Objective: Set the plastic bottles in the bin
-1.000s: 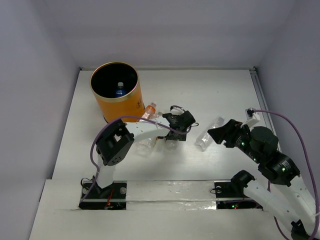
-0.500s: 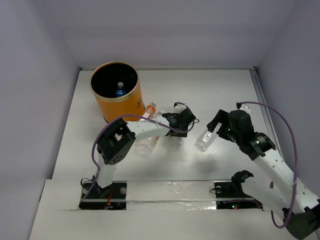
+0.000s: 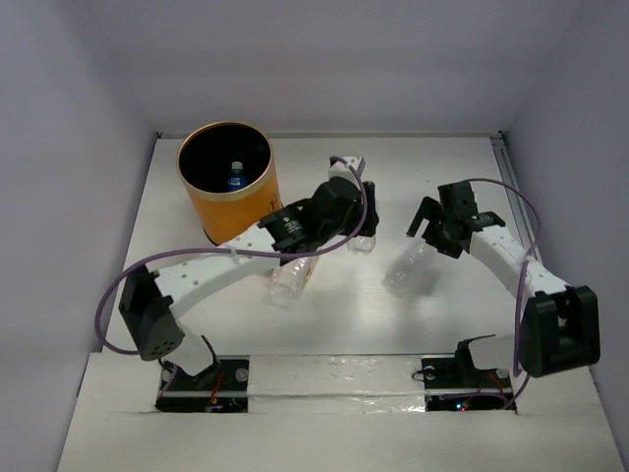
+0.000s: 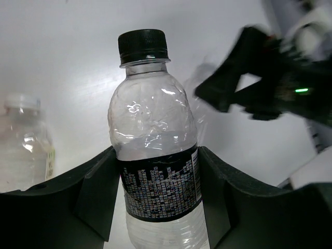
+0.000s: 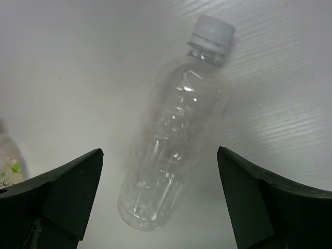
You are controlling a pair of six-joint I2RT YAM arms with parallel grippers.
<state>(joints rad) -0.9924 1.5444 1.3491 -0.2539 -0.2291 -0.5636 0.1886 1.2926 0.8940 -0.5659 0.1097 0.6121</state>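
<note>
The orange bin point(image 3: 228, 187) stands at the far left with a blue-labelled bottle point(image 3: 235, 177) inside. My left gripper point(image 3: 359, 232) point(image 4: 161, 199) is shut on a small bottle with a black cap and a dark label point(image 4: 155, 181) point(image 3: 363, 241), right of the bin. My right gripper point(image 3: 439, 228) point(image 5: 161, 192) hangs open above a clear, white-capped bottle point(image 5: 176, 135) point(image 3: 407, 267) that lies on the table between its spread fingers, untouched. Another clear bottle point(image 3: 293, 277) point(image 4: 23, 142) lies under the left arm.
The white table point(image 3: 432, 177) is closed in by pale walls at the back and sides. The right gripper's black body point(image 4: 270, 88) shows close beside the held bottle in the left wrist view. Both arm bases sit at the near edge.
My left gripper closed on the dark-labelled bottle and carried it farther back as the arm stretched out. My right gripper swung in over the clear bottle and opened wider.
</note>
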